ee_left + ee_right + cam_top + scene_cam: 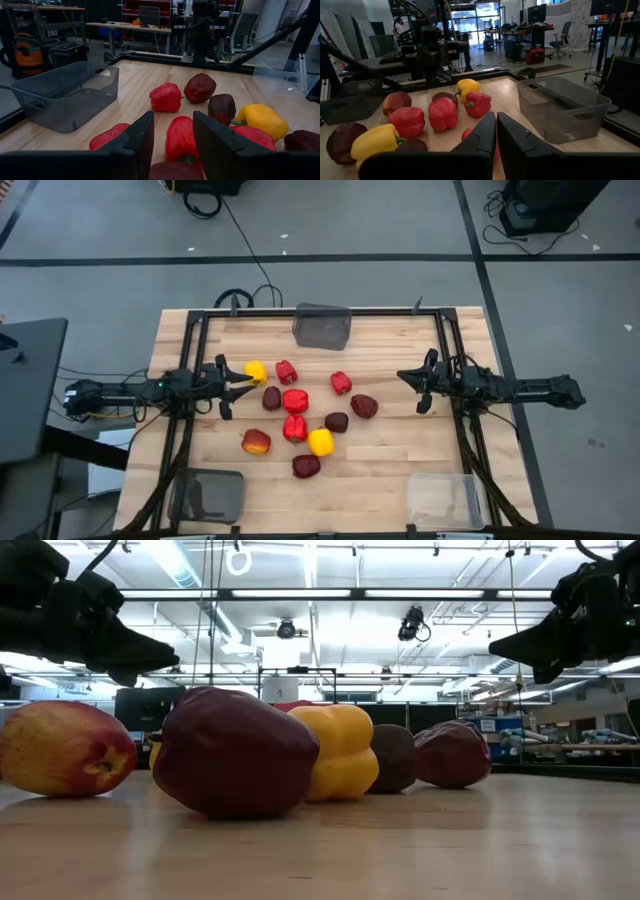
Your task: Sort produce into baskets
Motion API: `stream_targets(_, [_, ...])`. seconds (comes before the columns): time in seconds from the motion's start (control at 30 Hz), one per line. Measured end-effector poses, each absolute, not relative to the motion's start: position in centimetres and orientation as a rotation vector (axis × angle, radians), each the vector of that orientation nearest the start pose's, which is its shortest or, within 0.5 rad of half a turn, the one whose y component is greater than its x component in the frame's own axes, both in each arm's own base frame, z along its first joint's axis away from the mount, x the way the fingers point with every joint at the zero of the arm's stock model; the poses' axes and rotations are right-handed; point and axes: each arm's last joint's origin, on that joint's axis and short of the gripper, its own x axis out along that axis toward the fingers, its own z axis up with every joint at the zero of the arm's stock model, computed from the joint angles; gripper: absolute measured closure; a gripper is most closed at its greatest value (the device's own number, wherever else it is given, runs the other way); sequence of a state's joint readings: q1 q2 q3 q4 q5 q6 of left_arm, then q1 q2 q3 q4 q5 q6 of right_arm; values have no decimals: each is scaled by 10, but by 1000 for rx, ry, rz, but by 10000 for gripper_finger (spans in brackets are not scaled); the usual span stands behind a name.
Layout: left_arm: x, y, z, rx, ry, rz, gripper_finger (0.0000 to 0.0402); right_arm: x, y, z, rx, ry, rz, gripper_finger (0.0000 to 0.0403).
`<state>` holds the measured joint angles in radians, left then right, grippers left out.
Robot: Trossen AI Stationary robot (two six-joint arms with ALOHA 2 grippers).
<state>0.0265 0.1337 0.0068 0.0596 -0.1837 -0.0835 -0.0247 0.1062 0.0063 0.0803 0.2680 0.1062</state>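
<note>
Produce lies loose in the middle of the table: two yellow peppers (256, 370) (320, 442), several red peppers (295, 401), dark maroon pieces (364, 406) and a red-orange fruit (256, 442). My left gripper (240, 383) hovers open at the pile's left end, next to the far yellow pepper; in its wrist view (172, 135) a red pepper (179, 137) shows beyond the gap. My right gripper (405, 377) is shut and empty, right of the pile (496, 125). Both hang above the table in the low view (150, 652) (510, 645).
A dark grey basket (322, 326) stands at the far edge's middle, another (210, 495) at the near left corner, and a clear basket (445, 500) at the near right corner. All three look empty. Bare wood lies around the pile.
</note>
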Motion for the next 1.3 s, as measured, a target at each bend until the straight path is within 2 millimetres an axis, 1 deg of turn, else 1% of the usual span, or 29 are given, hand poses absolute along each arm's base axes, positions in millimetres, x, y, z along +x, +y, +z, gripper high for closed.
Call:
stream_targets(0.47, [105, 8, 161, -76, 58, 213, 261, 103, -10, 165, 103, 4, -293, 375])
stream_targets(0.6, [105, 8, 163, -29, 57, 211, 261, 103, -10, 165, 103, 4, -293, 375])
stream_targets(0.83, [105, 8, 167, -32, 29, 211, 261, 103, -10, 165, 103, 4, -293, 375])
stream_targets(1.03, [104, 8, 176, -165, -80, 205, 262, 103, -10, 166, 110, -9, -293, 375])
stream_targets(1.1, [104, 8, 179, -173, -110, 202, 262, 103, -11, 169, 93, -34, -307, 375])
stream_targets(1.2, [104, 8, 183, -204, -145, 194, 262, 102, -12, 177, 93, -117, -354, 375])
stream_targets(1.3, [104, 9, 183, -214, -147, 220, 262, 100, -12, 185, 187, -215, -349, 375])
